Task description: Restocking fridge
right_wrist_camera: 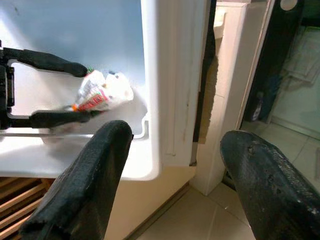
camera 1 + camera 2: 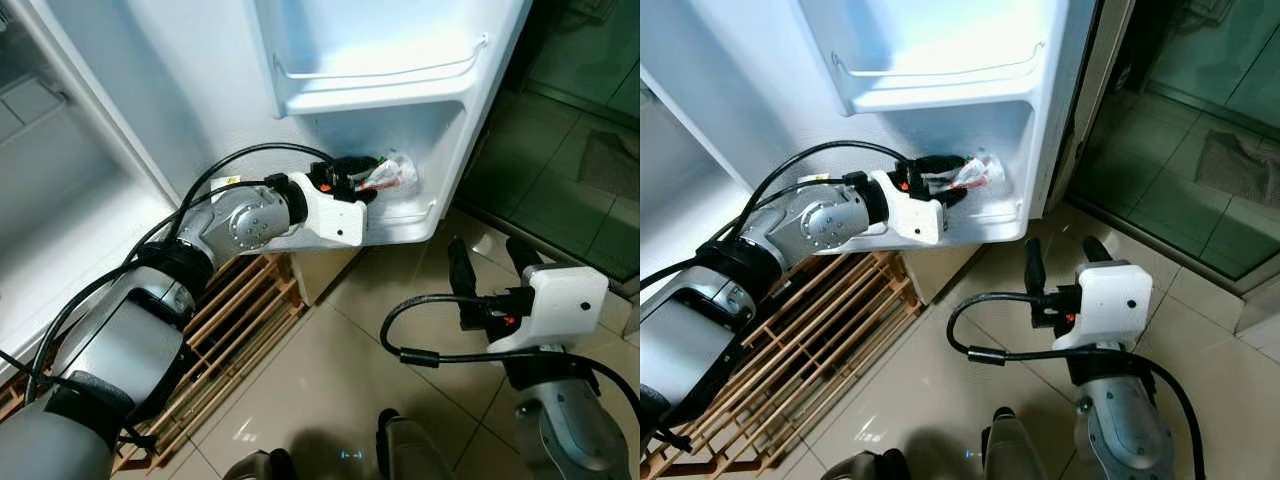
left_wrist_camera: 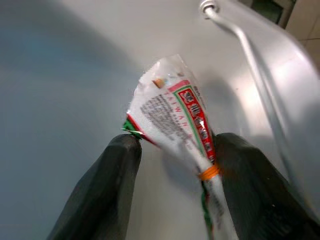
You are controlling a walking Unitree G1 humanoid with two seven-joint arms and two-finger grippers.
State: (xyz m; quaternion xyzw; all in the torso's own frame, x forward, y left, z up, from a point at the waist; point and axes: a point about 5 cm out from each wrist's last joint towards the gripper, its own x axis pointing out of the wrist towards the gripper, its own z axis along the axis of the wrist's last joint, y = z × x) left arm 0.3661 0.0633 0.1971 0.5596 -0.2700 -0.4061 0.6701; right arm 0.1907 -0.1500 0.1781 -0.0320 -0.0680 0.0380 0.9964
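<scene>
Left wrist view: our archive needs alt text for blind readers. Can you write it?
A sealed plastic food packet with red and green print stands between the left gripper's two open black jaws, against the pale inner wall of the fridge door, beside its shelf rail.

Glossy beige floor tiles (image 2: 300, 400) reflect soft light. A slatted wooden rack (image 2: 235, 310) lies on them beside the appliance. To the right, dark green glass panels (image 2: 580, 130) rise behind a pale threshold (image 2: 1170, 250).

a white printed packet (image 3: 175, 117) with red and green edging is seen between the spread black fingers (image 3: 107, 190) of the left gripper (image 3: 175, 150).
</scene>
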